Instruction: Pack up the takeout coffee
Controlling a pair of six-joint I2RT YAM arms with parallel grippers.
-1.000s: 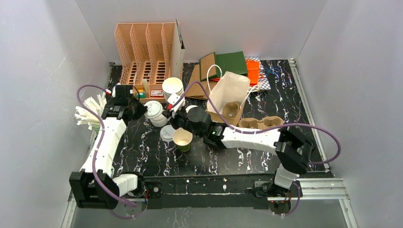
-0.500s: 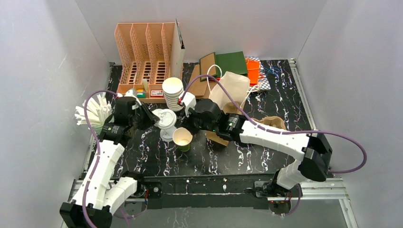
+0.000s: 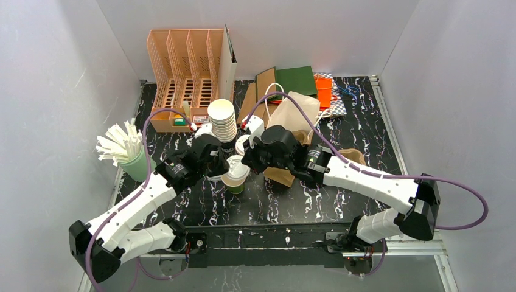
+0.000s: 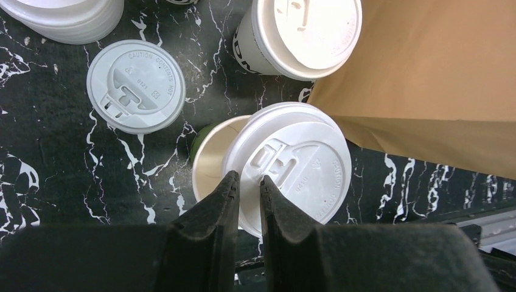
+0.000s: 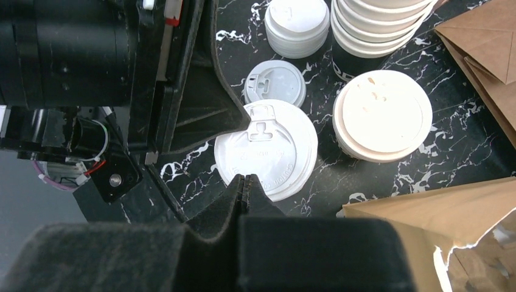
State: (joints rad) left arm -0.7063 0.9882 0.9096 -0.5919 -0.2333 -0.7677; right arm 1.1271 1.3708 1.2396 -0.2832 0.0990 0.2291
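- The green cup point(image 4: 207, 163) stood mid-table with its mouth half uncovered, and nothing showed inside. A white sip lid point(image 4: 295, 167) lay skewed over it, not seated.
- The left gripper point(image 4: 246, 188) pinched the lid's rim, probably to align it.
- The right gripper point(image 5: 243, 185), jaws together, hovered at the lid's edge, perhaps to press.
- A capped cup point(image 4: 304, 30) stood beside a brown paper bag point(image 4: 438, 79), whose contents were hidden.
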